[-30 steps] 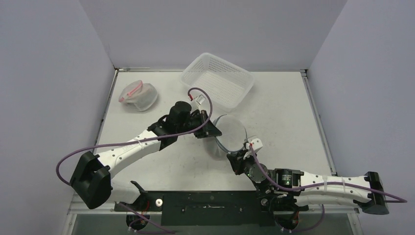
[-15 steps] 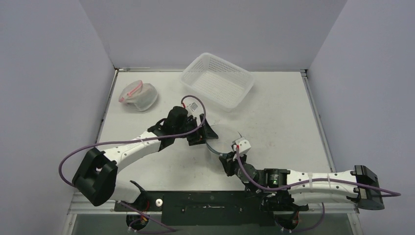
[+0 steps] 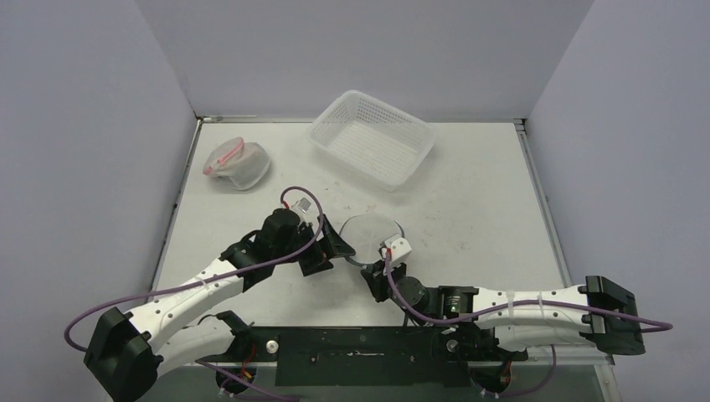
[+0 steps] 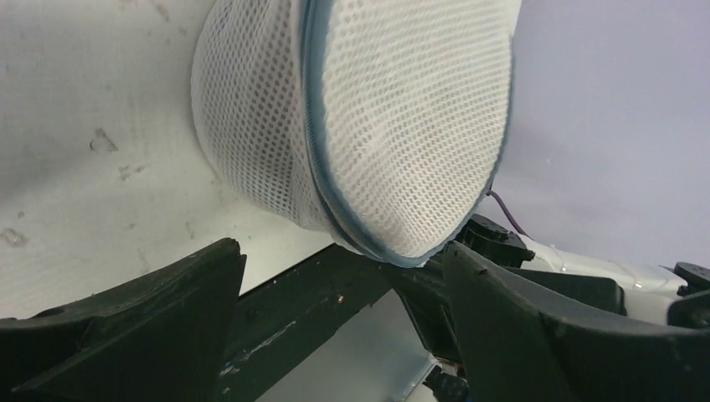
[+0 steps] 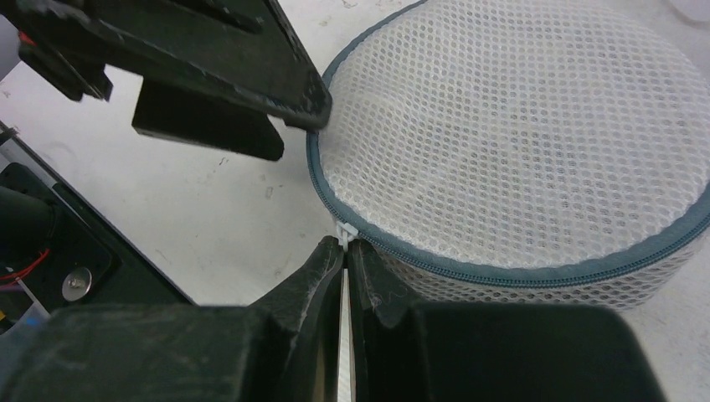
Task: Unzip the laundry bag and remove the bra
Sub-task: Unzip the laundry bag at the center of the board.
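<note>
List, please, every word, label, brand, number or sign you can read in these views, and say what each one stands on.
None: no legible text appears in any view.
The laundry bag, its zipper pull, the white basket and the table show no print.
The pink-trimmed mesh bundle at the back left is too small to tell.

Overhead rear view; both wrist cameras close on laundry bag (image 5: 519,126)
</note>
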